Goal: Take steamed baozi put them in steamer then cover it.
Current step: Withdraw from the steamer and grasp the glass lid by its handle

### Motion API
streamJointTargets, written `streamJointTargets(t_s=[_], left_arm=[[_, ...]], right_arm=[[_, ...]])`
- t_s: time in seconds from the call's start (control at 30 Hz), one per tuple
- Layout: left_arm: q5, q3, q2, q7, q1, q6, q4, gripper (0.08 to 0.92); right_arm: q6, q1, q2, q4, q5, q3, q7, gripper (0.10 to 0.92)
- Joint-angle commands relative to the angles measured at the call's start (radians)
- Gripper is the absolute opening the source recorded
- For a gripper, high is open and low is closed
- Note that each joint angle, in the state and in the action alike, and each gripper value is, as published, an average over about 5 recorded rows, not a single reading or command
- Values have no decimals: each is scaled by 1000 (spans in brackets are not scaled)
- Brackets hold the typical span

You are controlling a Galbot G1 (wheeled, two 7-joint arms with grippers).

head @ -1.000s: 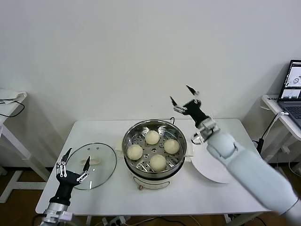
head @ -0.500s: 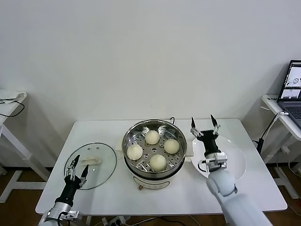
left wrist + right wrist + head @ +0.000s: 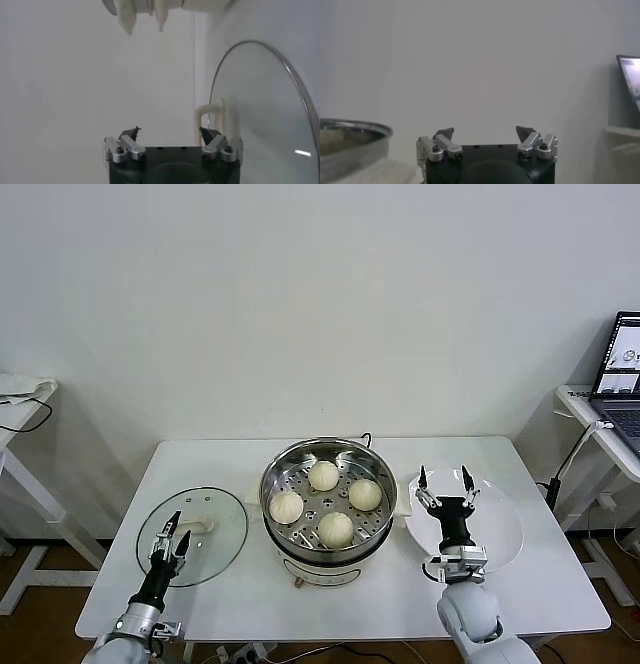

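In steamer (image 3: 328, 496) — four baozi (image 3: 336, 529); cover (image 3: 200, 529) off; both grippers (image 3: 172, 532) (image 3: 445, 477) spread wide, apparently empty.

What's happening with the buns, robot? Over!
Both grippers open, empty: left over the lid, right over the plate. Four buns in the steamer. Lid not on yet. Nothing in the way.

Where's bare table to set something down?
Bare table runs behind the cover and in front of the steamer. The white plate is bare but under the right gripper. The middle is crowded.
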Motion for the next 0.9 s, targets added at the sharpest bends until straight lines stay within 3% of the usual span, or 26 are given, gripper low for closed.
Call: streamJointTargets(t_s=[0.03,0.9], left_arm=[[72,4,-6,-24,-60,17,63,823],[67,37,-7,48,-135,79,110,823]], right_arm=[[5,-39,27,0,-20,29,8,823],[8,-37,31,2,-30,34,11,823]])
